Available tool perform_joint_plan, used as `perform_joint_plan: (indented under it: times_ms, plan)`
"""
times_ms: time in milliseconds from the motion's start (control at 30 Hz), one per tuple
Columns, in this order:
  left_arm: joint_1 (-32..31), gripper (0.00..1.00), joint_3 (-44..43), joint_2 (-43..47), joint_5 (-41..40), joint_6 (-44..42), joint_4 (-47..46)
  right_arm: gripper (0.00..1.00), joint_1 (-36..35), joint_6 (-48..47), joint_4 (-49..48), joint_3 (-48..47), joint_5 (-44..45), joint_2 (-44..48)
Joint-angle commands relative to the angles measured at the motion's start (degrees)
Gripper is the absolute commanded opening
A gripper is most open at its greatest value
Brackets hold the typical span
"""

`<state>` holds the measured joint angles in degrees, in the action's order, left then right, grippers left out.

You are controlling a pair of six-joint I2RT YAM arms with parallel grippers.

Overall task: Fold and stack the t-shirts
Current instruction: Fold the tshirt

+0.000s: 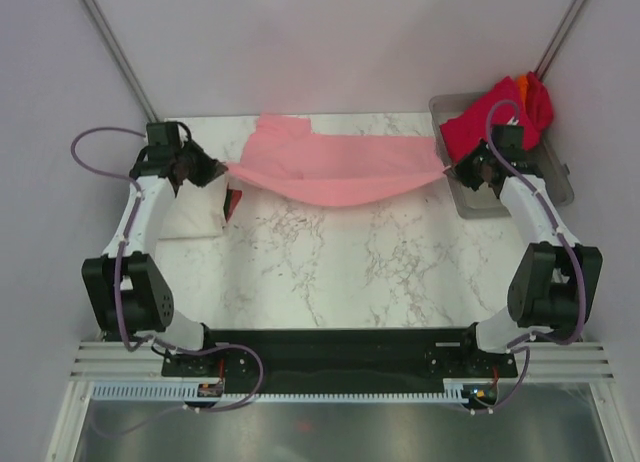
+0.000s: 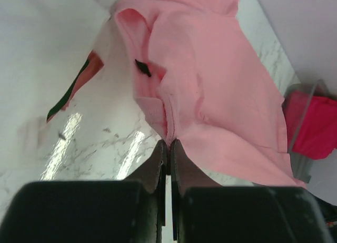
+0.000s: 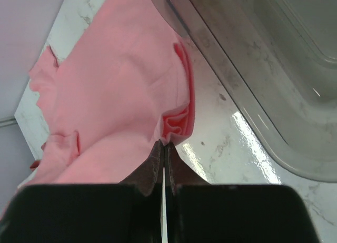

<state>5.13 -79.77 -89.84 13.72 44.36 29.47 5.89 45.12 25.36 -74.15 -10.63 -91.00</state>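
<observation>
A light pink t-shirt [image 1: 330,167] hangs stretched and sagging between my two grippers above the back of the marble table. My left gripper [image 1: 225,170] is shut on its left end, and the cloth is pinched at the tips [image 2: 168,143]. My right gripper [image 1: 447,167] is shut on its right end, with a bunched fold caught at the tips [image 3: 164,144]. A cream-white folded t-shirt [image 1: 190,220] lies under the left arm, with a dark red edge [image 1: 232,202] showing beside it. Crimson [image 1: 475,127] and orange [image 1: 540,94] t-shirts are heaped at the back right.
A grey translucent tray [image 1: 505,197] stands at the back right under the heap, close to my right gripper; its rim [image 3: 221,64] runs just beside the pink cloth. Marble tabletop [image 1: 340,272] lies below the hanging shirt. Walls enclose the back and sides.
</observation>
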Motion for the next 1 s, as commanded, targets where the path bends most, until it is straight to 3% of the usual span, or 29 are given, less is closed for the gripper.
perform_joint_plan:
  times_ms: [0,200,500,567,733,967]
  plan:
    - [0.1,0.02,8.1,10.4,0.9,-2.7,-7.8,0.00,0.4,-2.9,-4.6,6.2,0.4,7.9]
    - [0.1,0.02,27.6,21.5,-1.5,-5.2,-9.3,0.00,0.4,-5.1,-5.1,21.7,3.1,19.0]
    - [0.2,0.02,46.9,41.9,-2.6,-5.9,-6.1,0.00,0.4,-3.7,-3.0,42.2,5.5,38.8]
    - [0.0,0.02,49.3,45.4,-2.6,-5.3,-4.7,0.00,0.5,-3.3,-1.1,45.3,6.6,43.7]
    - [-1.7,0.02,56.8,53.2,-4.8,5.9,-1.0,0.00,0.4,-1.2,5.2,49.5,9.4,52.8]
    - [-1.8,0.07,57.8,54.8,-10.8,7.6,2.3,0.05,0.4,0.8,13.0,50.2,15.8,59.0]
